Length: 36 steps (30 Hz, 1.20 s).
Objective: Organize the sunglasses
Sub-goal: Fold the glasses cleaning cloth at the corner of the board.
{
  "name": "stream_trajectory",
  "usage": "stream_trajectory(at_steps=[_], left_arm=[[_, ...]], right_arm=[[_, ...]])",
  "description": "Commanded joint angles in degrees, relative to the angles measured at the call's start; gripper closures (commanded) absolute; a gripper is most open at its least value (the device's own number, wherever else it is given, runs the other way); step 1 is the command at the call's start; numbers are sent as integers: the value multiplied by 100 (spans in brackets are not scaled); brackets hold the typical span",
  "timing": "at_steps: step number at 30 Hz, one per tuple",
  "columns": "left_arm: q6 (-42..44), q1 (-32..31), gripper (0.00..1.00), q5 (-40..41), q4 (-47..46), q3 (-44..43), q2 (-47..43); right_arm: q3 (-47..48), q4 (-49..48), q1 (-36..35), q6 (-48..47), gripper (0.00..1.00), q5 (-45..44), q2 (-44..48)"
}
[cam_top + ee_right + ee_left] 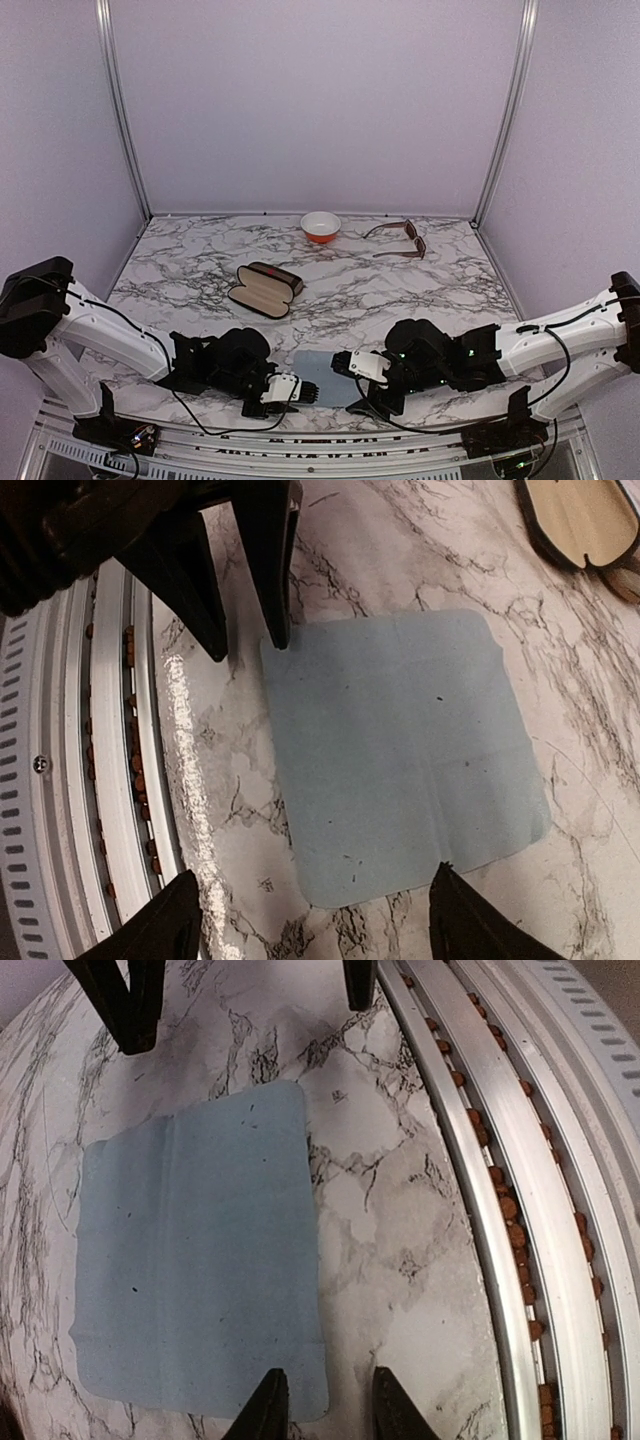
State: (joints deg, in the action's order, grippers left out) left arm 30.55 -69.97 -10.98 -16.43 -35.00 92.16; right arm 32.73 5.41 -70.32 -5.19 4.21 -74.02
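**Both tools at the cloth, sunglasses far across the tabletop**

A blue cloth (318, 372) lies flat at the near edge of the tabletop (200, 260), and the two tools face each other over it. The left tool (303, 392) has its jaws a narrow gap apart at the cloth's corner, with nothing visibly pinched. The right tool (343, 363) stands wide open at the opposite side.

The brown sunglasses (400, 241) sit well apart from both, at the far right. Their temples are unfolded and their long axis runs roughly left to right. The right arm (540, 345) is nearer, so the reach forward and slightly rightward is probably its job.

An open glasses case (265, 289) lies left of centre with its tan lining bare. A small orange bowl (320, 226) near the far wall shows nothing inside. No black pair is in view.
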Motion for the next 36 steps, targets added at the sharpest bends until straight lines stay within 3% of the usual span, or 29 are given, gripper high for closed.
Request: stream_trajectory(at_steps=[1, 8, 14, 25, 36], left_arm=[[4, -16, 73, 6, 7, -169, 211], [159, -11, 81, 379, 49, -193, 498], [293, -7, 100, 470, 258, -340, 678], [-95, -16, 100, 113, 311, -362, 398], [-526, -16, 100, -87, 374, -104, -5]], right_arm=[[132, 71, -77, 184, 25, 1, 109], [118, 98, -94, 196, 25, -16, 185], [114, 109, -102, 220, 28, -4, 194], [-38, -410, -183, 606, 37, -176, 126], [-278, -656, -333, 615, 38, -304, 24]])
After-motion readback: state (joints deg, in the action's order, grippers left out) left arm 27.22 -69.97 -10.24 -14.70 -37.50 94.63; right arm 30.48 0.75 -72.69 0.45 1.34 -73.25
